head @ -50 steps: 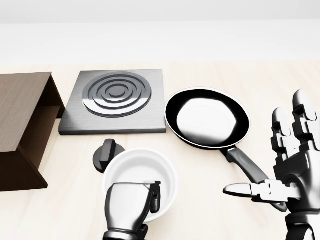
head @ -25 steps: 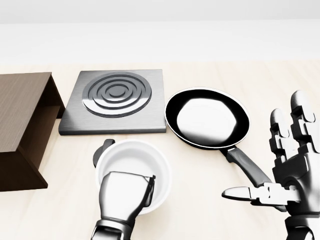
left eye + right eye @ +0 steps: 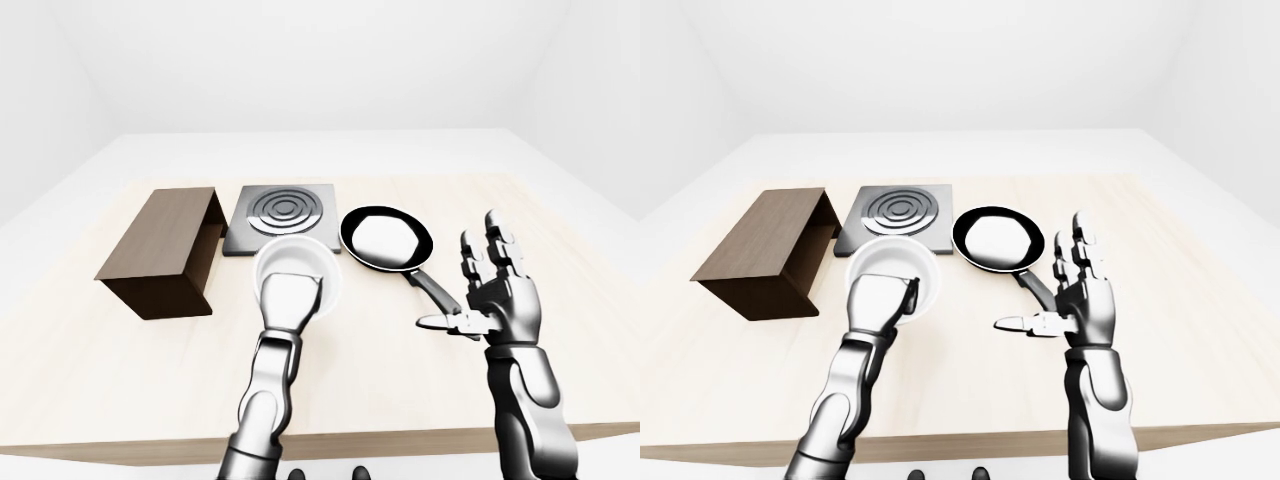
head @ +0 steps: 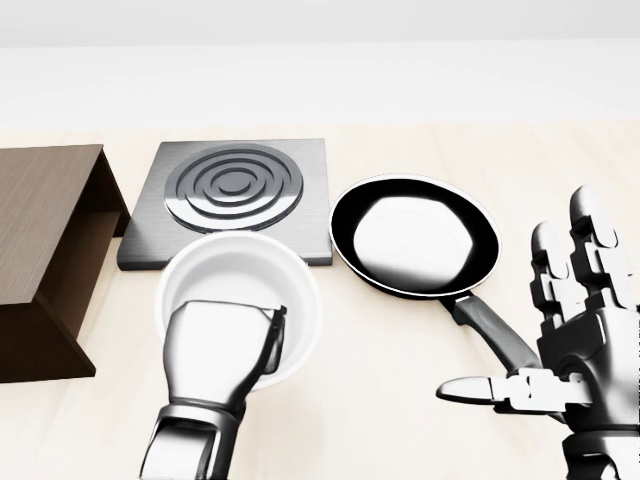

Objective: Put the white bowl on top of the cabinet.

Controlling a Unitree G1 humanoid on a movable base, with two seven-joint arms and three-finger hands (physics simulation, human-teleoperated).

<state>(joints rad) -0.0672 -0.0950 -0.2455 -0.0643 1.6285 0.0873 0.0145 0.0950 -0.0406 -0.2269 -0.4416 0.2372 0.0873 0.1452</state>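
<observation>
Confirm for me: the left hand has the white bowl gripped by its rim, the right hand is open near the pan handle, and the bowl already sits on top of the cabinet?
Not quite. The left hand grips the white bowl and the right hand is open, but the head view shows the bowl held between the cabinet and pan, not on the cabinet.

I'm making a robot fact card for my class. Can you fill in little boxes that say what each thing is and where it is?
left hand: shut on the white bowl's rim, near the bottom of the head view
white bowl: held up, looks empty, hides part of the hob's lower edge
right hand: open, fingers spread, holding nothing
cabinet: dark brown, at the left, nothing on top
hob: grey square with rings
frying pan: black, right of the hob
table: pale wood
</observation>
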